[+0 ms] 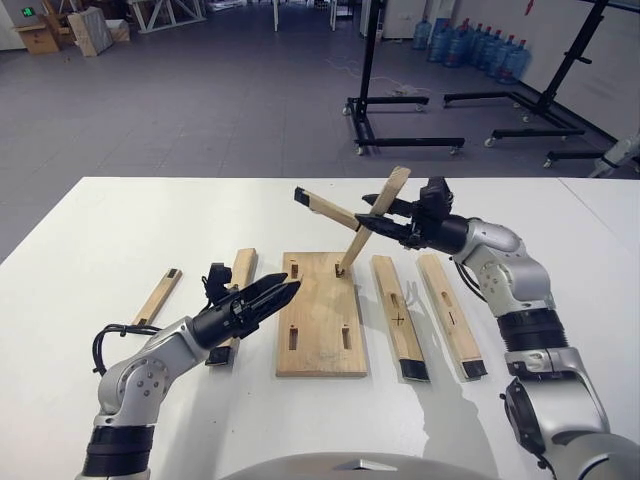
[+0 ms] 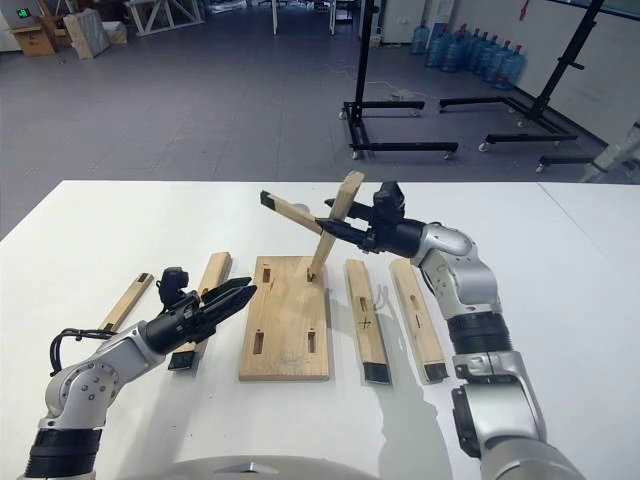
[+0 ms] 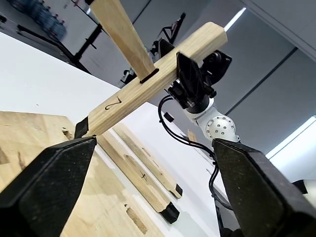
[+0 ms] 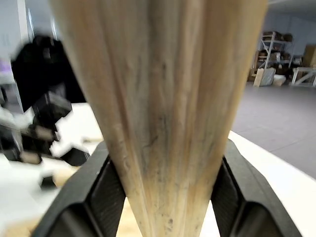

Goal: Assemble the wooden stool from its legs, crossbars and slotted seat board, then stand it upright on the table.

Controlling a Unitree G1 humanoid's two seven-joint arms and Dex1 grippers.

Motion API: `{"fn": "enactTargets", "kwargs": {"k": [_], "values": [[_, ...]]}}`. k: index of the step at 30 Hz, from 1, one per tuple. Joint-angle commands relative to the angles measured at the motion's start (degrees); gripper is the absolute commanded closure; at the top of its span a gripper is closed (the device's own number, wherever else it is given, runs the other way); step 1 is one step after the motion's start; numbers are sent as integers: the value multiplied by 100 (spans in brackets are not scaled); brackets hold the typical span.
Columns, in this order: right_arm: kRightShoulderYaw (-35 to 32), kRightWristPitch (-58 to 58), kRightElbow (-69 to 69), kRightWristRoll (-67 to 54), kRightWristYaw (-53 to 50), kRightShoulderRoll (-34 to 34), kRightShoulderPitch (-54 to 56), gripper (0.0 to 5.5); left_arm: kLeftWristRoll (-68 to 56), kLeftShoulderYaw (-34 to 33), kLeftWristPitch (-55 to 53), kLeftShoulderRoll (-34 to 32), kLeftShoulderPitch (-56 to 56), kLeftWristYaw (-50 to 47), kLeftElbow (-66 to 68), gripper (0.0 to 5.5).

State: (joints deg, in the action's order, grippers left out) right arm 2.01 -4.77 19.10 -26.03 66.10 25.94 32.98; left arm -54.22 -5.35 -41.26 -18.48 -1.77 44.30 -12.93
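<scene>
Seat board (image 1: 322,313) lies flat mid-surface (image 1: 120,230). Leg (image 1: 352,248) stands tilted, lower end on the board near its far right corner, with a crossbar (image 1: 325,206) through its slot. Right pincer (image 1: 363,222) is clenched on the leg's upper half. Left pincer (image 1: 288,291) is released, empty, over the board's left edge. Two loose legs (image 1: 398,315) lie right of the board, one leg and one shorter piece (image 1: 158,296) left.

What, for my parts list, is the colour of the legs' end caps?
Black end caps on pale wood legs; clearest in the left eye view.
</scene>
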Motion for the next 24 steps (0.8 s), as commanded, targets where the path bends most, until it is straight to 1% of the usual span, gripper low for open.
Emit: {"fn": "enactTargets", "kwargs": {"k": [1,6,10,12,16,21,24], "values": [[167,892,790,343,623,-195,550,340,169,-27,92,8,20,-119,34,120],[211,1109,1063,301,1311,-271,615,340,304,-8,111,-73,-11,-140,31,120],[341,1221,1248,504,1765,-100,573,340,459,46,95,-135,-16,-131,40,120],[372,1332,1385,594,1905,-35,634,340,662,190,106,-192,-48,-135,49,120],[347,1423,1546,613,2127,59,953,340,1603,909,301,-358,-54,-247,94,120],[373,1174,1484,557,2381,71,1049,341,2258,1269,436,-406,119,-368,309,120],[416,1145,1456,622,2432,75,1036,341,2653,1582,247,-550,284,-473,357,120]]}}
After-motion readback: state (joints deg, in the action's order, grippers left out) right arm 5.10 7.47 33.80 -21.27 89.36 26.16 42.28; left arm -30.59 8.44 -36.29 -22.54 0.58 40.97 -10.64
